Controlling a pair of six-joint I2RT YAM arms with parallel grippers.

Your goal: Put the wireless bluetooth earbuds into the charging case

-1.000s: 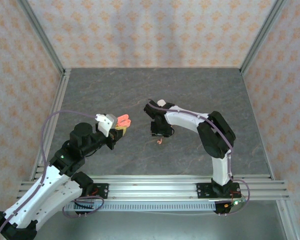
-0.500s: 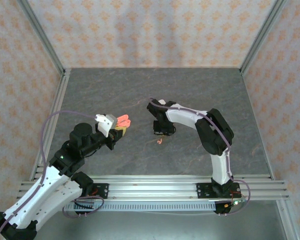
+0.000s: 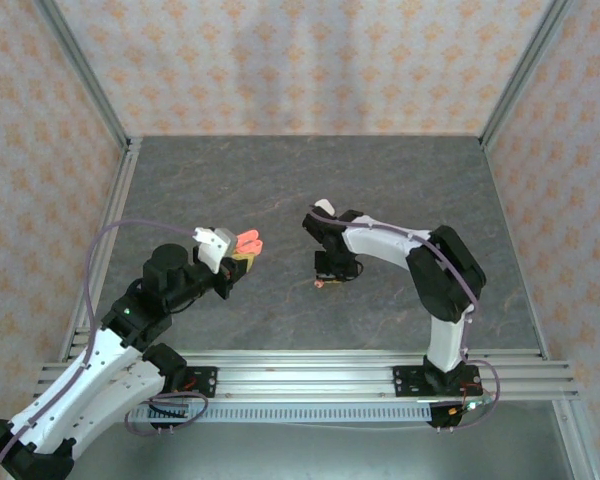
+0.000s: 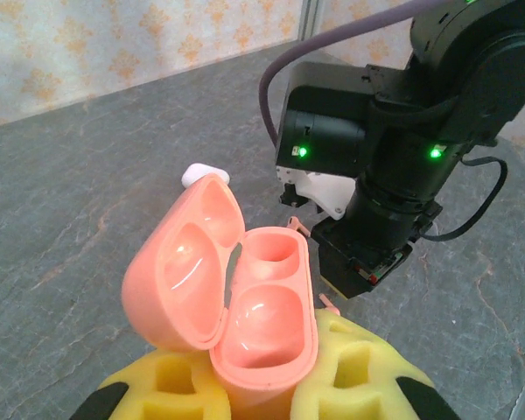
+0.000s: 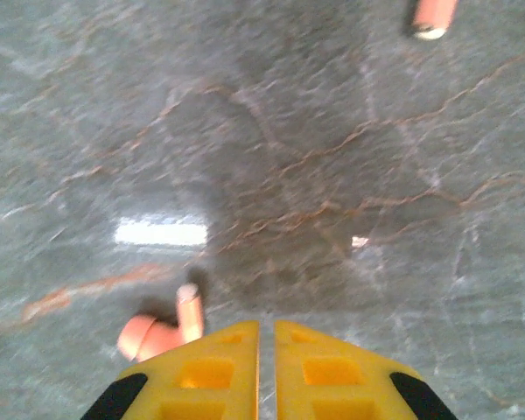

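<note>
The grey table [image 3: 400,180] carries it all, and the right arm [image 3: 380,240] has swung a bit toward the near edge, parking the right gripper [image 5: 266,325] low over the middle of the table. The left gripper [image 3: 232,262] hasn't budged. It's clamped on the open coral charging case [image 4: 245,297], held up left of centre with both wells empty. The right jaws are just closing together on nothing: the coral earbud [image 5: 157,328] lies on the table just outside one finger. A second coral bud [image 5: 433,16] lies further off. Looks like a miss to me, so it probably needs to reopen and try again
</note>
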